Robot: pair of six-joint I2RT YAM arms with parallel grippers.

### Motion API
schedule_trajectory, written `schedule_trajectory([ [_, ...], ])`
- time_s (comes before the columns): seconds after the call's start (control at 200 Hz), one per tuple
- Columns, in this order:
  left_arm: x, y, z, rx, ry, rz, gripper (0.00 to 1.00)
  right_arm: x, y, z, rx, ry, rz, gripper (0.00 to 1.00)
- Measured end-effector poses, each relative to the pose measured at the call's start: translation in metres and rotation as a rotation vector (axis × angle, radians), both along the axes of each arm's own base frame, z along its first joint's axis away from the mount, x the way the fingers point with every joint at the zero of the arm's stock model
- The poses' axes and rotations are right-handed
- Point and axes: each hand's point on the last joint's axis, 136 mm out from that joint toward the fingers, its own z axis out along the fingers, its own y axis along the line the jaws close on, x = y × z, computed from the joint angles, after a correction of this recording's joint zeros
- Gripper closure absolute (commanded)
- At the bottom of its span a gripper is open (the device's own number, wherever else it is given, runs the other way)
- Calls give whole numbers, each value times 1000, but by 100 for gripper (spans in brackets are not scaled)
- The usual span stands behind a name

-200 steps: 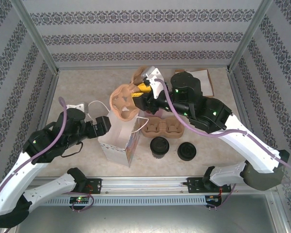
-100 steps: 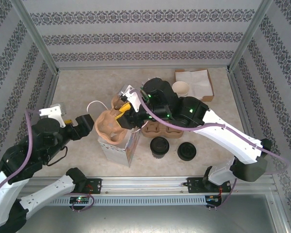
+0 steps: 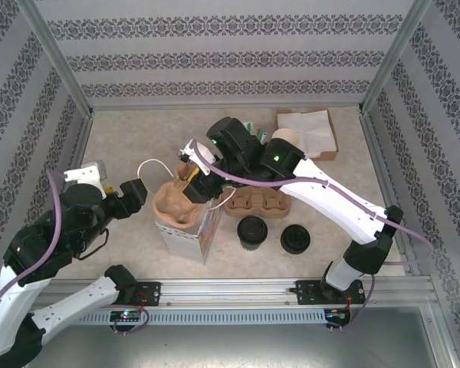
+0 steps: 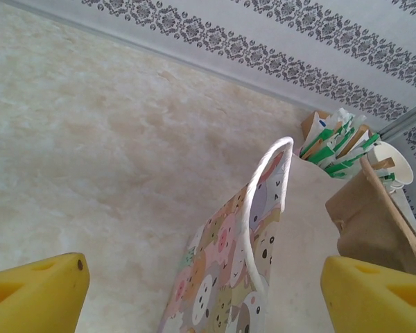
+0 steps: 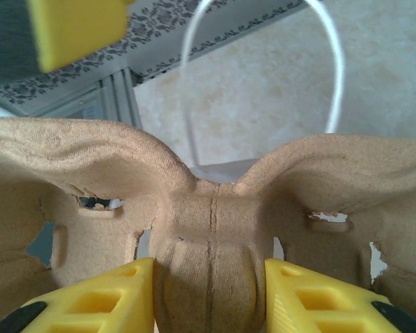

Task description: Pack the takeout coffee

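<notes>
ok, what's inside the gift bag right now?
A brown pulp cup carrier sits at the mouth of the bag, pinched by the right gripper. It covers the opening, so anything deeper in the bag is hidden.

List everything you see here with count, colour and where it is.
gift bag: one, white with cartoon animals, centre-left.
held carrier: one, tan pulp, at the bag's mouth.
second carrier: one, tan, right of bag.
lidded cup: one, black lid, in front of second carrier.
loose lids: count unclear, black, right of lidded cup.
cups: stack, cream, far right.
napkins: pile, white, beside cups.
sachets: several, green-white, left of cups.
left fingers: two, yellow, apart, left of bag.
right fingers: two, yellow, clamped on held carrier.
</notes>
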Motion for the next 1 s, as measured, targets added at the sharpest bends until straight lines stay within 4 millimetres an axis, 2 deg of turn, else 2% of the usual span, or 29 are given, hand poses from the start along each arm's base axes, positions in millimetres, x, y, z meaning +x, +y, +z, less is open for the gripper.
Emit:
schedule_trajectory([
  [0.145, 4, -6, -2, 8, 11, -13, 14, 6, -5, -7, -28, -5, 6, 60],
  [0.405, 19, -19, -7, 39, 34, -28, 15, 12, -1, -9, -54, -11, 48, 61],
  [0.575, 22, -21, -7, 39, 32, -28, 19, 14, 6, -12, -70, -1, 77, 61],
  [1.004, 30, -27, -16, 81, 66, -32, 22, 17, 6, -33, -146, 6, 102, 61],
])
